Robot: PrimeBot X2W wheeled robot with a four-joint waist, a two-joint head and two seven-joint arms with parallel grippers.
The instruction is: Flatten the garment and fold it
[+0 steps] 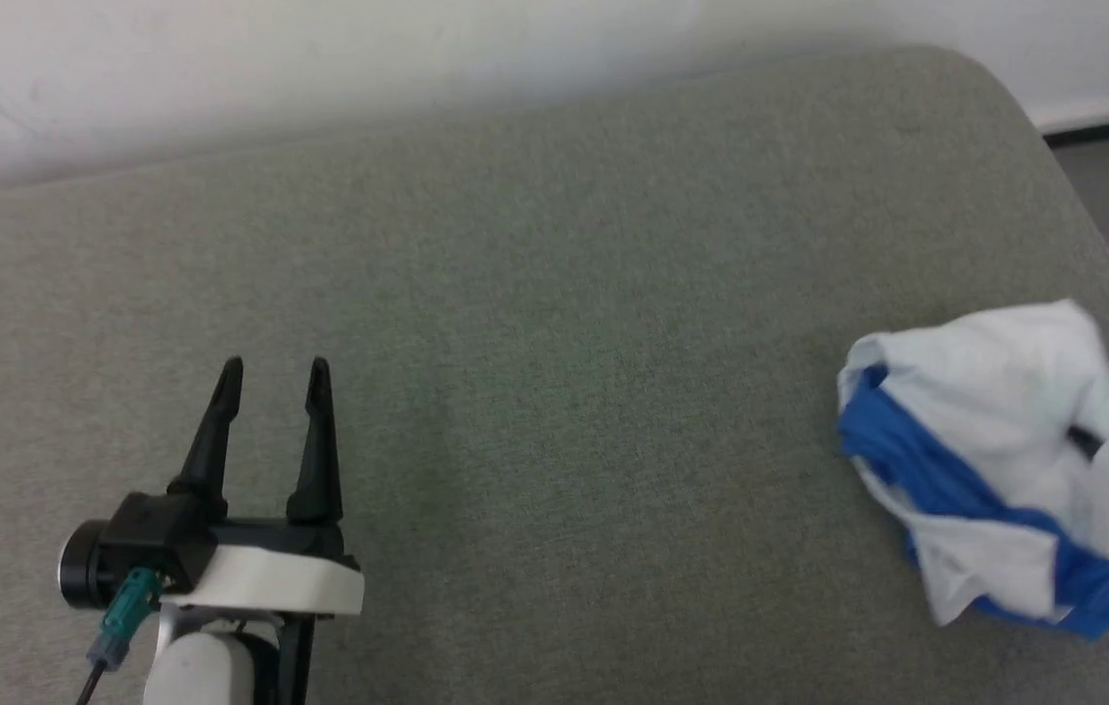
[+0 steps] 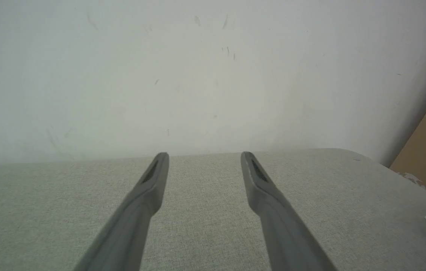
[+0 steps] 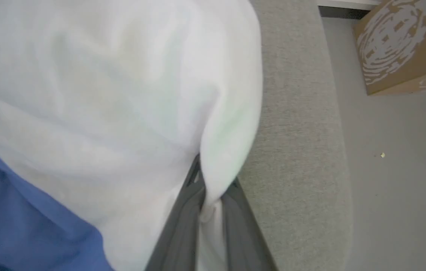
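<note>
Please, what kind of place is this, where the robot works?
Probably an indoor room, perhaps in a home: a grey fabric-covered cushion, like a bed or sofa, stands against a scuffed white wall, with a cardboard box on the grey floor beside it.

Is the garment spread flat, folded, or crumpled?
Crumpled: the garment is a bunched heap, one white fold pinched in the right tool.

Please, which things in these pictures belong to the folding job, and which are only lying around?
Belong to the job: the garment, crumpled; the right gripper, shut on a white fold; the left gripper, open, holding nothing; the grey cushion underneath.
Lying about: the cardboard box on the floor.
</note>
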